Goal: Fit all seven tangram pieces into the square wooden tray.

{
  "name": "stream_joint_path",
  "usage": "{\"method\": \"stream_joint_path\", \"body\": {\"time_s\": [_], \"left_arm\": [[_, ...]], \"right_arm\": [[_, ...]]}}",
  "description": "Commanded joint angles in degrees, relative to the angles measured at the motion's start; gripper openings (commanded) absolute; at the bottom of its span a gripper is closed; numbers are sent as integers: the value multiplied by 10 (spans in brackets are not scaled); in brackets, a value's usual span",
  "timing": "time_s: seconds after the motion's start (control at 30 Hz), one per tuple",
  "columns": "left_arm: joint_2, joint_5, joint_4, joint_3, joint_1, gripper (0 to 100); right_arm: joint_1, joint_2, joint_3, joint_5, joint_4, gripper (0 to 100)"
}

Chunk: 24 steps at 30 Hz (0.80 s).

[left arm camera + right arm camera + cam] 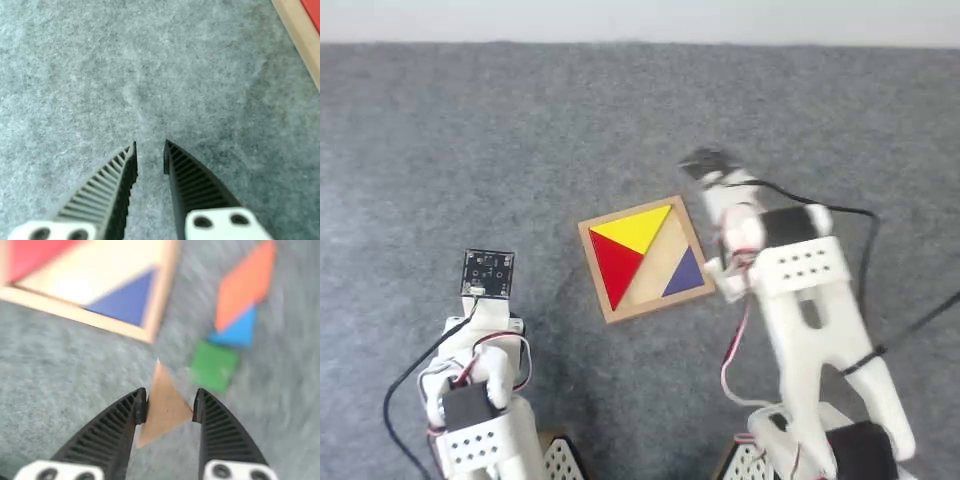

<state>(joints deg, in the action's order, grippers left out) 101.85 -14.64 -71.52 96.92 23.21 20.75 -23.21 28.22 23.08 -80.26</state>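
Observation:
The square wooden tray [655, 306] lies mid-table and holds a yellow triangle [635, 228], a red triangle [614, 264] and a blue-violet triangle [684, 273]; bare wood shows between them. My right arm [775, 245] stands over the tray's right edge. In the right wrist view my right gripper [170, 391] is shut on a tan triangle [162, 410], just outside the tray's corner [161, 305]. An orange parallelogram [246, 282], a light blue triangle [235, 332] and a green square [214, 365] lie on the carpet beyond. My left gripper [150, 144] is slightly open over bare carpet.
Grey carpet covers the whole table. My left arm [480, 390] sits at the near left, well away from the tray, whose edge [300, 30] shows in the left wrist view. Open carpet lies to the left of and behind the tray.

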Motion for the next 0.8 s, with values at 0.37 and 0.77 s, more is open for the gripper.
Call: {"method": "stream_joint_path", "body": {"time_s": [0.37, 0.77], "left_arm": [[7, -5, -4, -4, 4, 87], [7, -5, -4, -4, 4, 87]], "right_arm": [[180, 225, -38, 281, 238, 132], [207, 248, -38, 306, 293, 137]]}}
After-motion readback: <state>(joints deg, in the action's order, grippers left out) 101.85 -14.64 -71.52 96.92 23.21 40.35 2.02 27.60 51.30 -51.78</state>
